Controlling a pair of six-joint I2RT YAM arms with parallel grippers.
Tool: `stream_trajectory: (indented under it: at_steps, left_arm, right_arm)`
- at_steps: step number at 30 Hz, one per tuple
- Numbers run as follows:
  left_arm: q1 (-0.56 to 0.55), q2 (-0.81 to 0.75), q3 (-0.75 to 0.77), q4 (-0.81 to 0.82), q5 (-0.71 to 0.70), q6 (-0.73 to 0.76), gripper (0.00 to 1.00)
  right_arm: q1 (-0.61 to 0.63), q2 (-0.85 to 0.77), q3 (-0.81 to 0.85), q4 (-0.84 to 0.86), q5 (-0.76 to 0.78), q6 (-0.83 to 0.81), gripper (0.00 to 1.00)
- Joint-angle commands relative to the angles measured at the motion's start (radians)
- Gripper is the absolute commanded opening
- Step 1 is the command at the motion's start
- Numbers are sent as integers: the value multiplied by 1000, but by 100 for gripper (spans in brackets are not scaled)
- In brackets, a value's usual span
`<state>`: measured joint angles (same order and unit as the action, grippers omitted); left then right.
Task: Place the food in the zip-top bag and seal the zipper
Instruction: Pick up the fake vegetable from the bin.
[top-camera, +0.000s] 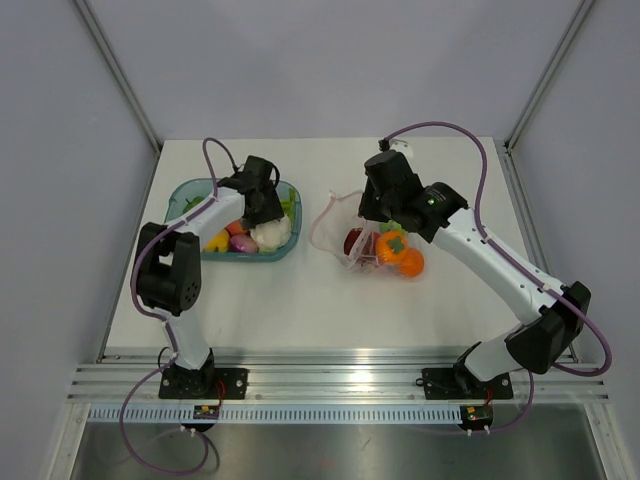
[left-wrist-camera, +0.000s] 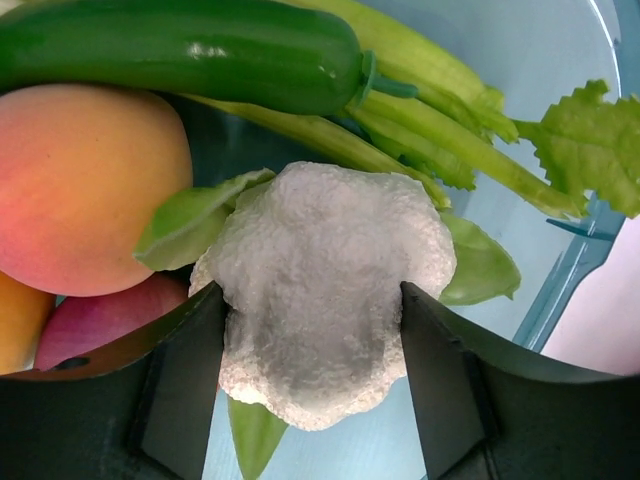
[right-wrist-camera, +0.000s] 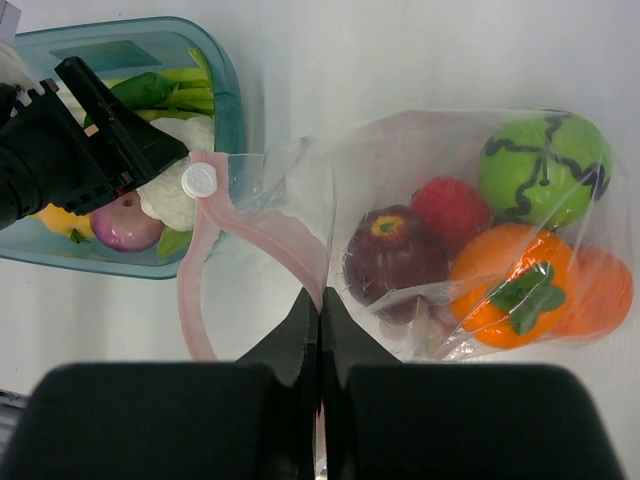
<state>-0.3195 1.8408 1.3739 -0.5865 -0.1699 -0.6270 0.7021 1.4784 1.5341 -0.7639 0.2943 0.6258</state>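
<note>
Left wrist view: the left end effector (left-wrist-camera: 308, 322) has its two fingers pressed against either flank of the white cauliflower (left-wrist-camera: 325, 235), so it is clamped on that piece. The cauliflower sits inside the teal tray (right-wrist-camera: 238, 100), just beside a peach (left-wrist-camera: 80, 180) and a long green vegetable (left-wrist-camera: 200, 50). Whether it has lifted clear of the tray floor I cannot tell.

On the white surface (top-camera: 300, 310), right of the tray, lies the zip-top bag (right-wrist-camera: 300, 185). The right end effector (right-wrist-camera: 320, 296) is pinched shut on the bag's mouth edge, where the pink zipper (right-wrist-camera: 268, 222) curves round, and this props the opening towards the tray. Already inside are a dark red apple (right-wrist-camera: 390, 250), a green striped ball (right-wrist-camera: 545, 165) and an orange fruit (right-wrist-camera: 515, 290).

The step in hand looks like picking the cauliflower for loading. Next, it should be raised clear of the tray rim and carried across to the held-open mouth. The opening looks narrow for so bulky a piece, so the approach needs care. Several pieces remain in the tray, and the zipper is not yet sealed.
</note>
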Motion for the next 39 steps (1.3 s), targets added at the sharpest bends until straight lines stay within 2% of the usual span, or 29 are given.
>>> stream_trajectory:
  at_steps: [1, 7, 15, 19, 30, 32, 39]
  left_arm:
    - [-26, -69, 25, -27, -43, 16, 62]
    - [-36, -179, 33, -65, -77, 26, 48]
    - [-36, -282, 20, -87, -132, 56, 47]
    - [-36, -313, 48, -105, -117, 98, 47]
    - [-24, -454, 119, -145, 164, 173, 43]
    - [-27, -466, 114, -148, 271, 176, 42]
    - [-27, -546, 48, -102, 455, 132, 41]
  right_arm:
    - [-4, -38, 0, 28, -6, 11, 0]
    - [-6, -49, -3, 31, -6, 14, 0]
    - [-4, -53, -11, 31, -7, 18, 0]
    - [-4, -46, -12, 31, -12, 17, 0]
    - [20, 74, 54, 78, -70, 14, 0]
    - [23, 86, 70, 83, -78, 14, 0]
    - [25, 128, 106, 87, -92, 18, 0]
